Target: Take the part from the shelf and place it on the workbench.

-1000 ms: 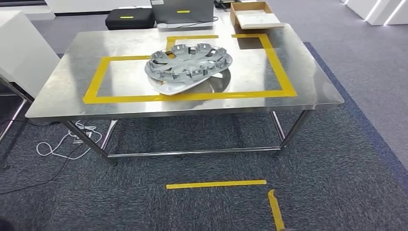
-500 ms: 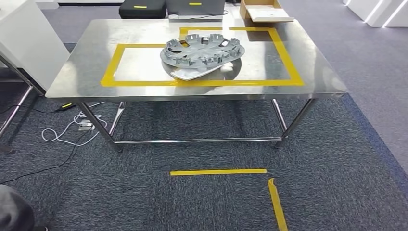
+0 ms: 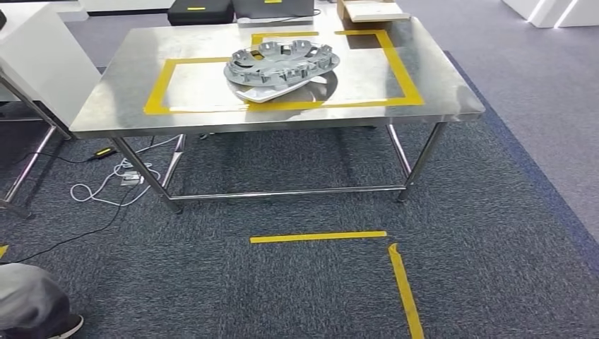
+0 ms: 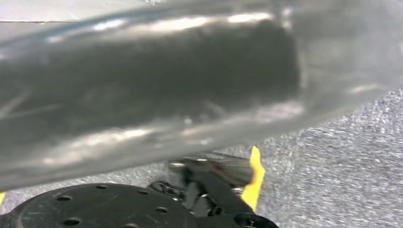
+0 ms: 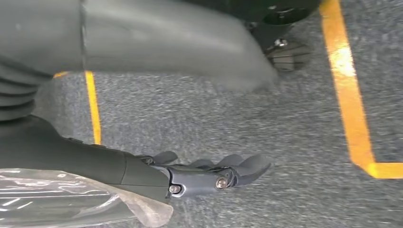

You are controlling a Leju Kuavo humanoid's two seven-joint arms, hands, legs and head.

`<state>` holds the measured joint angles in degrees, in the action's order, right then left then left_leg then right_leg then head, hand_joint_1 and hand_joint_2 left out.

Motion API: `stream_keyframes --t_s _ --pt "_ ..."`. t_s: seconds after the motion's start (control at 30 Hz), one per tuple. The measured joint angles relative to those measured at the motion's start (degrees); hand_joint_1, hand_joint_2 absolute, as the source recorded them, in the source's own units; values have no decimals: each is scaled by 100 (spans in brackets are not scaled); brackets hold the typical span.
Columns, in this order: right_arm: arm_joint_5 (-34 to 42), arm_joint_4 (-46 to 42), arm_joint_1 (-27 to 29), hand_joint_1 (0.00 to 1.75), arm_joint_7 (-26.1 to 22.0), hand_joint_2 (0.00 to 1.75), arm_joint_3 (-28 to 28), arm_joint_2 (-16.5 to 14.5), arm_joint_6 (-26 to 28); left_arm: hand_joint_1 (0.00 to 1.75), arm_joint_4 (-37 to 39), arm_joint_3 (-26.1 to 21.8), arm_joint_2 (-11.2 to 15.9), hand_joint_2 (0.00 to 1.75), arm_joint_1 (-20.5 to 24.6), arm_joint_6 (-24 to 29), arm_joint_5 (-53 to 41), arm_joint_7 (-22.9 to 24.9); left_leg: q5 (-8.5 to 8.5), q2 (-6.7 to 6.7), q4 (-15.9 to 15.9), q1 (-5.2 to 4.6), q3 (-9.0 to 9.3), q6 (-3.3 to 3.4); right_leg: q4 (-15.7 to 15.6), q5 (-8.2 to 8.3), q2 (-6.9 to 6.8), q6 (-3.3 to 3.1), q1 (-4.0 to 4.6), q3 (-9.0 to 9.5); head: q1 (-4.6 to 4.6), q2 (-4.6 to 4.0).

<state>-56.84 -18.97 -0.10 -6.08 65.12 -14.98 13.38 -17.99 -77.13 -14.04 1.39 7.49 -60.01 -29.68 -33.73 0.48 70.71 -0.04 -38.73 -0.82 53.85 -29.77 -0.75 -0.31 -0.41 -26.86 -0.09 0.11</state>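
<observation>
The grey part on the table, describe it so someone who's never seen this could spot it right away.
On the steel workbench, look inside the yellow tape rectangle. The grey part is a round, ribbed wheel-cover-like disc lying near the rectangle's middle, on top of a smooth, pale piece.

**Setting: robotics test bay in an office-type hall**

You are looking at a lab floor. Grey carpet (image 3: 304,289) bears yellow tape marks (image 3: 318,237) at lower centre. A stainless steel workbench (image 3: 106,106), taped with a yellow rectangle, fills the upper half. Equipment cases (image 3: 200,10) sit at the top edge; cables (image 3: 99,187) trail at left.
</observation>
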Motion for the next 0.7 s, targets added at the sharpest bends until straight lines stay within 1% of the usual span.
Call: stream_keyframes --t_s 0.03,0.07,0.1,0.13,0.17,0.2,0.23,0.27,0.33,0.37,0.4,0.43,0.47,0.5,0.53,0.57,0.6,0.63,0.67,0.7 --pt "38 -22 7 0 -25 0 27 -9 -37 0 0 1 1 0 1 -15 -7 -8 -16 -2 244 6 16 -9 10 44 10 8 3 -72 1 0" --pt "75 -53 13 0 -55 0 60 -26 -97 0 0 2 0 0 0 -30 -26 -21 93 -5 310 10 100 -7 28 89 25 19 4 -129 2 0" --pt "94 -96 18 0 -84 0 90 -47 -180 0 0 8 -2 0 -4 -43 -57 -34 265 -22 164 13 270 7 54 131 55 33 6 -189 2 0" --pt "78 -147 21 0 -103 0 114 -73 -265 0 0 19 -3 0 -8 -47 -102 -45 420 -81 -166 14 522 33 85 170 99 50 6 -243 2 0" --pt "8 -196 25 0 -100 0 130 -103 -333 0 0 35 -5 0 -13 -37 -161 -50 485 -200 -585 18 808 72 119 205 140 69 13 -296 2 0" --pt "-99 -246 29 0 -80 0 136 -127 -371 0 0 59 -8 0 -18 -21 -227 -42 482 -311 -980 24 1056 107 149 244 191 91 18 -351 4 0" --pt "-227 -284 36 0 -49 0 136 -147 -383 0 0 87 -11 0 -25 1 -297 -21 438 -393 -1261 25 1218 133 169 282 241 116 21 -396 3 0" --pt "-354 -313 47 0 -10 0 133 -161 -373 0 0 114 -17 0 -31 28 -364 13 379 -417 -1407 24 1284 155 182 322 291 147 21 -442 3 0" --pt "-518 -345 79 0 64 0 127 -173 -346 0 1 162 -33 0 -38 67 -461 89 361 -292 -1512 40 1263 193 213 372 375 210 24 -549 2 0" --pt "-565 -352 96 0 96 0 125 -175 -327 0 2 181 -39 0 -40 71 -493 120 370 -229 -1542 55 1243 228 290 319 359 242 27 -628 15 0" --pt "-600 -356 109 0 122 0 124 -176 -310 0 2 199 -41 0 -49 54 -519 140 393 -165 -1565 69 1220 264 476 188 312 268 30 -739 36 0" --pt "-626 -359 115 0 140 0 124 -176 -292 0 1 214 -37 0 -66 25 -545 154 417 -99 -1566 70 1196 295 787 -9 243 289 23 -888 53 0" --pt "-647 -359 117 0 151 0 124 -175 -278 0 0 225 -29 0 -90 -8 -570 163 434 -32 -1563 61 1168 314 1194 -223 179 314 18 -1053 70 0" --pt "-662 -359 118 0 159 0 124 -175 -270 0 -2 233 -19 0 -115 -39 -588 167 447 47 -1560 52 1145 323 1593 -390 144 333 13 -1208 75 0" --pt "-670 -359 124 0 162 0 124 -174 -265 0 -3 240 -9 0 -134 -60 -602 169 455 124 -1557 43 1131 325 1856 -462 122 347 12 -1293 73 0" --pt "-676 -359 132 0 164 0 125 -174 -265 0 -4 248 -1 0 -145 -75 -611 170 460 194 -1554 38 1122 324 1901 -428 104 354 11 -1271 74 0" --pt "-682 -359 142 0 165 0 126 -174 -267 0 -5 257 3 0 -148 -97 -632 171 461 255 -1549 36 1121 322 1702 -298 74 353 10 -1125 73 0" --pt "-688 -359 146 0 167 0 128 -174 -274 0 -5 270 5 0 -147 -130 -668 169 459 310 -1540 34 1125 316 1319 -117 8 346 11 -884 74 0" --pt "-700 -359 142 0 169 0 130 -174 -291 0 -6 287 8 0 -146 -175 -718 162 451 361 -1525 21 1128 301 886 17 -126 335 22 -633 77 0" --pt "-716 -358 129 0 171 0 132 -174 -316 0 -7 307 12 0 -151 -226 -775 152 441 409 -1502 2 1122 278 527 106 -242 300 36 -424 81 0"
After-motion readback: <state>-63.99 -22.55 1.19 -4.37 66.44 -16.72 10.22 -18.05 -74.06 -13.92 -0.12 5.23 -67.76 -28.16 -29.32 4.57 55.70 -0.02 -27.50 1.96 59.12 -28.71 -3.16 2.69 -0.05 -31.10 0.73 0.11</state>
